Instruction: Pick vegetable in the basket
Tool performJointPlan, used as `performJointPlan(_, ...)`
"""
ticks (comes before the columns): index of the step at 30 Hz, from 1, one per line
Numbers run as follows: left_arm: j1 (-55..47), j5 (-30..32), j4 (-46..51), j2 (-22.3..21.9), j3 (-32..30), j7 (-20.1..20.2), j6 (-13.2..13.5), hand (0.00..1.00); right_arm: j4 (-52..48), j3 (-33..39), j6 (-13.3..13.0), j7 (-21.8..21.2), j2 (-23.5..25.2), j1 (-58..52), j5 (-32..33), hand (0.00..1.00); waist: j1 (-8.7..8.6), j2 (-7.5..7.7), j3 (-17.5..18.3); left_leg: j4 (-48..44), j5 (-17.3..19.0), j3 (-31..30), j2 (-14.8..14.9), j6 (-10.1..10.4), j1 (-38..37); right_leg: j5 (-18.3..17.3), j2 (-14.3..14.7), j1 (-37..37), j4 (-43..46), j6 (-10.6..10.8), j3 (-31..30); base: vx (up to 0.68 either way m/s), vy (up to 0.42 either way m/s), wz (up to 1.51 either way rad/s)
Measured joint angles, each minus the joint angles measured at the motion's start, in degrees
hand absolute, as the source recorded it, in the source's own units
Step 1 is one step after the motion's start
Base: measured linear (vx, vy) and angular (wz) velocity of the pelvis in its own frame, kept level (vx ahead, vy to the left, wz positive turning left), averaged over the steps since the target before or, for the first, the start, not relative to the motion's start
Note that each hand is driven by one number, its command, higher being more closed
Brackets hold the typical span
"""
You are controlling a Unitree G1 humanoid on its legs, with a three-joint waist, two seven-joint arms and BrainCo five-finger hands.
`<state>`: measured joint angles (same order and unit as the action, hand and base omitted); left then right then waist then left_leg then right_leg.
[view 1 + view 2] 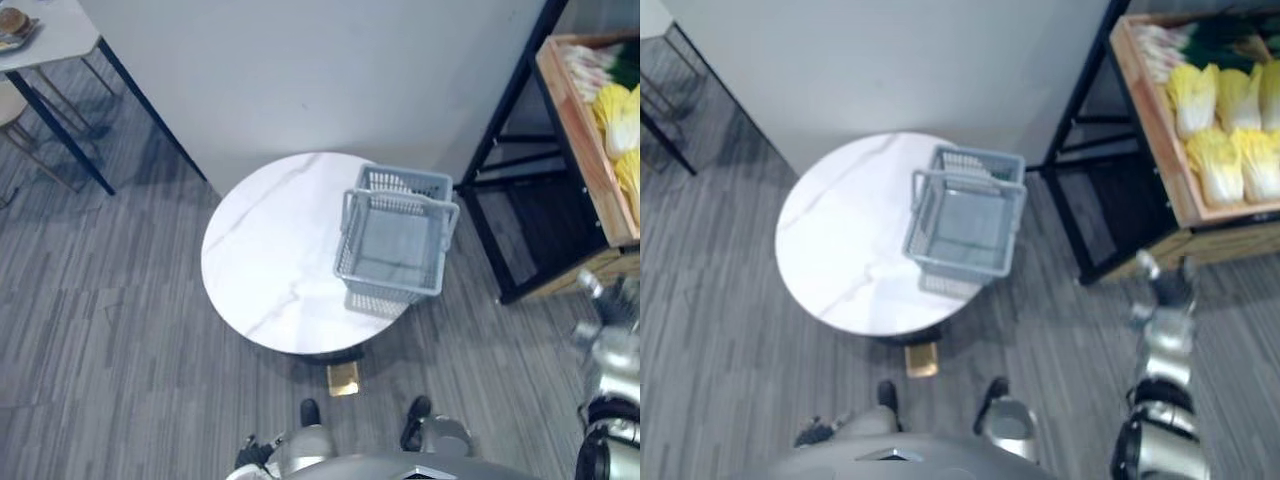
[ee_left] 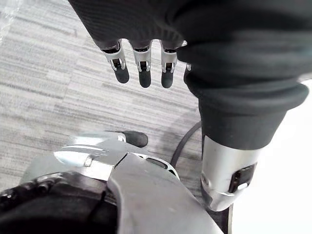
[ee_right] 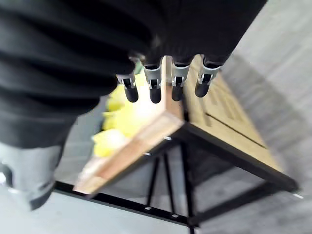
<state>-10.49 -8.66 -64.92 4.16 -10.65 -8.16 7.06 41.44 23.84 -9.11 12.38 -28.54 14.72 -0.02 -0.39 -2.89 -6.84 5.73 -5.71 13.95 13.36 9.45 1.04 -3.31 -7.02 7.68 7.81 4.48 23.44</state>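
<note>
An empty grey plastic basket [image 1: 392, 272] stands on the right side of a round white marble table [image 1: 265, 250], its handle lying across the top. Yellow cabbages [image 1: 1218, 165] and some green-and-white vegetables [image 1: 1160, 45] lie in a wooden crate [image 1: 1155, 130] on a black rack to the right. My right hand [image 1: 1167, 292] hangs low in front of the crate, below its near corner, touching nothing. The right wrist view shows its fingers [image 3: 176, 80] relaxed and open, with the crate [image 3: 146, 134] and cabbage [image 3: 119, 105] past them. My left hand [image 2: 144, 68] hangs open over the floor.
The rack's black frame [image 1: 488, 195] stands between the table and the crate. A pale wall panel [image 1: 320, 70] rises behind the table. At the far left are another table [image 1: 55, 40] and a chair [image 1: 12, 108]. A small gold block [image 1: 343, 378] lies at the table's base.
</note>
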Motion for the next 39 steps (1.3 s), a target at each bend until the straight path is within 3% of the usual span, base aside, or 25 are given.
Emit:
performJointPlan(7,-0.09,0.13,1.26,1.00,2.48,0.74,0.03,0.00,-11.21,-10.66,0.04,0.97,-3.87,6.84,-4.89,0.00,0.63,0.67,-0.39,0.03,1.00,2.70,-0.57,-0.03,0.27,3.07,0.25,0.40,-2.89,0.27,-2.77,-0.03,0.031,-0.19)
performJointPlan(12,0.04,0.50,2.44,1.34,3.63,1.25,0.19,0.00,-13.02,-24.46,0.03,-2.20,-7.01,16.01,-9.17,0.00,1.16,0.89,-1.94,-0.24,0.95,2.64,-1.21,-0.37,0.77,5.11,0.04,0.95,-3.91,-0.51,-3.09,0.03,0.023,-0.02)
performJointPlan(19,2.04,1.00,4.24,2.01,3.75,1.43,0.48,0.00,-11.11,-39.44,-1.16,-6.73,-8.32,32.12,-13.61,0.00,3.92,2.03,-5.67,-0.27,0.44,1.76,-1.79,-1.06,2.38,7.18,0.23,1.10,-6.20,-0.70,-2.91,0.00,0.007,0.06)
performJointPlan(23,3.77,0.98,4.23,2.59,3.69,1.19,0.48,0.00,-9.73,-42.86,-1.27,-7.89,-8.30,37.77,-13.59,0.00,5.34,2.75,-7.64,-0.27,0.09,1.27,-2.05,-1.52,3.49,8.33,0.26,1.20,-7.87,-0.56,-2.82,-0.02,0.007,0.05)
performJointPlan(31,4.95,0.83,4.21,2.78,3.52,-0.51,1.22,0.00,-1.06,-48.75,-0.78,-9.57,-5.78,45.74,-13.66,0.00,6.04,3.53,-10.65,-0.27,-0.17,0.81,-1.90,-1.71,4.98,8.65,0.50,2.23,-8.32,-0.75,-2.43,0.01,-0.001,0.02)
performJointPlan(39,6.38,-0.04,3.96,2.76,3.63,-0.78,1.27,0.00,5.71,-48.95,0.50,-10.36,-2.62,48.80,-13.76,0.00,7.42,3.87,-11.47,-0.29,-0.40,-0.64,-1.70,-1.64,6.24,8.79,0.76,2.22,-8.98,-0.85,-1.59,0.04,-0.001,0.09)
